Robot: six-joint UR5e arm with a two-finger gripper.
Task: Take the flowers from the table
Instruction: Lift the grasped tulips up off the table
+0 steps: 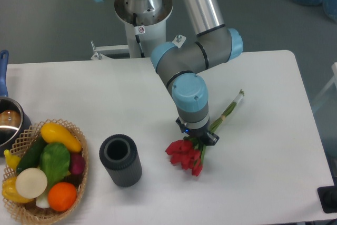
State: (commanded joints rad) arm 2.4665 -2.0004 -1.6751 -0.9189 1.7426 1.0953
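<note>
- Tool (199,139) hangs straight down from the arm's blue-capped wrist, right over the flowers (185,155); its fingers are hidden under the wrist body, so I cannot tell whether they are spread, pressed together or pinching the stems.
- Only a dark edge of the tool shows below the grey wrist, at the spot where the stems meet the red buds.
- The flowers show against the white counter (274,151), right of centre, with the red buds bunched toward the near edge and pointing down-left.
- Their thin green stems run up and to the right from under the tool, ending in a pale tip well clear of the wrist.
- Whether the bunch is resting flat on the counter or lifted off it cannot be judged from this view.
- A dark ribbed cylinder (120,160), open at the top, stands upright to the left of the buds, apart from them.
- A wicker basket (79,146) sits at the near left corner, holding colourful vegetables: yellow, green, white, orange and dark red pieces.
- A metal pot (8,125) with a blue handle shows at the left edge, just behind the basket.
- The arm's base stands behind the counter's far edge.
</note>
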